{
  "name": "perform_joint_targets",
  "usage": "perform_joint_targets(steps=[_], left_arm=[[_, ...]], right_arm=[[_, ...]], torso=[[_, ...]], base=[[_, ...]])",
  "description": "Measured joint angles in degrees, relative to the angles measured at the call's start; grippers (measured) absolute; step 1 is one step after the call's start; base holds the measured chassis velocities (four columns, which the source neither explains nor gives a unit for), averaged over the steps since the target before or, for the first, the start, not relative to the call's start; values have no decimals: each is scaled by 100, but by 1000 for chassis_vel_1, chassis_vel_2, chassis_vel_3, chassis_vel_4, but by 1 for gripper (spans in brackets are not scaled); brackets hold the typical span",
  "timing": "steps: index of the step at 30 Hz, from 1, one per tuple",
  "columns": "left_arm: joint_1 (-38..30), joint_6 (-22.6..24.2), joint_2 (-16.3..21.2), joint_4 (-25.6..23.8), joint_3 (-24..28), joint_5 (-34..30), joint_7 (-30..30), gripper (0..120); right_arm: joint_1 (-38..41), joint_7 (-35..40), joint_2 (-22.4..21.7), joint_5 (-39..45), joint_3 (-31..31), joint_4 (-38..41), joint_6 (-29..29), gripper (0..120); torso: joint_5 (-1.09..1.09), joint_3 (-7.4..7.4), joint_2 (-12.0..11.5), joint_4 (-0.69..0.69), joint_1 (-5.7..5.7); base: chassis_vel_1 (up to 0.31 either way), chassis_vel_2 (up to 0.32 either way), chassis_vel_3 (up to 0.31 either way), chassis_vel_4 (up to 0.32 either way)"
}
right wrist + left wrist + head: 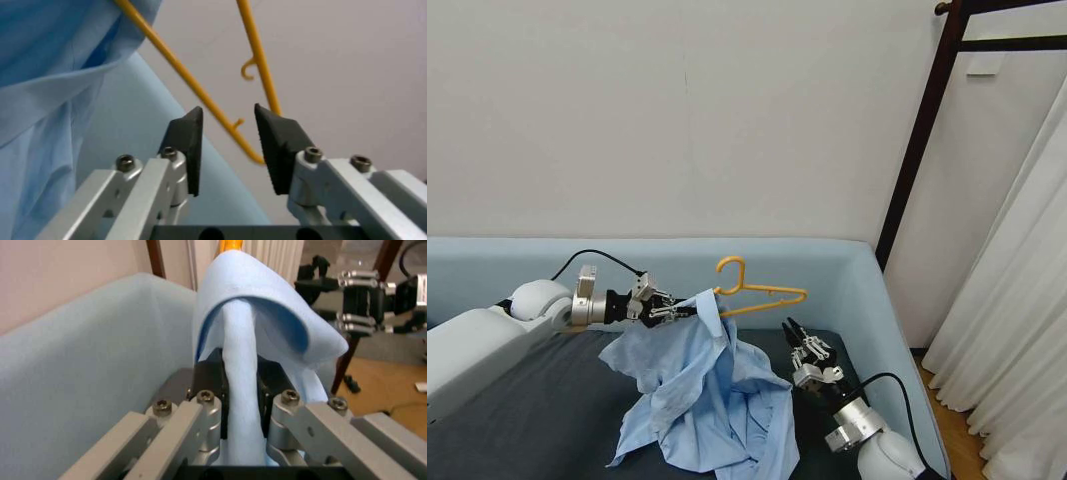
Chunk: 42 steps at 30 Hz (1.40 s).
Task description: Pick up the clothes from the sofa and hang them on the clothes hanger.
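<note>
Well, the pale blue sofa [527, 262] takes up the whole lower half of the head view, its dark seat cushion [527, 420] running along the bottom left. Behind it is a plain wall [677, 110]. A dark wooden coat stand [917, 150] leans up the upper right of the frame, and a white curtain [1017, 300] hangs down the right edge.

The light blue shirt [707, 400] sits at lower centre. Its collar is lifted up and the rest trails in a crumpled heap onto the seat. An orange hanger [762, 295] pokes out of the collar just above it, hook upward, with one arm buried in the cloth and the other bare, pointing right.

The left claw [672, 311] reaches in from the left edge at mid-height. It is clamped tight on a fold of the shirt next to the collar, and the left wrist view shows the fabric pinched between its pads [213, 390].

The right claw [802, 345] rises from the bottom right, just under the hanger's bare end. Its pads [190, 145] are spread apart and grip nothing. In the right wrist view the hanger's wire lines up with the gap, but I cannot tell whether it lies between the pads or beyond them.
</note>
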Motion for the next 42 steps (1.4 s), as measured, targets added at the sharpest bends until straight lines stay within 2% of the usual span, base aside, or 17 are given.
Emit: perform_joint_targets(steps=[1,8,10,13,15,17,23,28,33,42], left_arm=[[0,0,0,0,0,0,0,7],[-53,5,-71,-229,-37,-557,-425,7],[-149,10,-76,-259,17,-621,-466,7],[-219,18,-78,-280,85,-649,-495,7],[-273,23,-78,-305,145,-668,-520,7],[-317,24,-68,-321,212,-676,-540,7],[-297,24,-24,-366,233,-677,-546,7],[-163,23,46,-473,189,-718,-553,7],[-194,22,36,-442,189,-735,-521,7],[-165,-5,137,-558,190,-750,-452,7]], right_arm=[[0,0,0,0,0,0,0,37],[-784,240,-70,914,204,292,-239,63],[-1174,233,21,992,156,261,-242,72],[-1384,189,160,1032,75,116,-203,81],[-1495,-58,282,1153,-21,12,-83,88],[-1544,-660,348,1408,-191,-15,246,97],[-1240,-1177,472,1756,-502,-165,495,100],[-236,-1568,673,2968,-1047,-870,245,100],[323,-1597,772,3508,-1318,-1251,-10,100],[767,-1510,788,3795,-1415,-1700,-187,100]], torso=[[0,0,0,0,0],[1,0,0,0,0],[1,-1,1,-2,0],[2,0,1,-2,0],[2,-1,1,-1,0],[1,0,1,0,0],[0,-1,1,1,0],[1,1,1,3,0],[1,1,1,0,0],[0,1,1,0,0]], base=[[0,0,0,0],[0,0,0,0],[0,0,0,0],[0,0,0,0],[0,0,0,0],[0,0,0,0],[0,0,0,0],[0,0,0,0],[0,0,0,0],[0,0,0,0]])
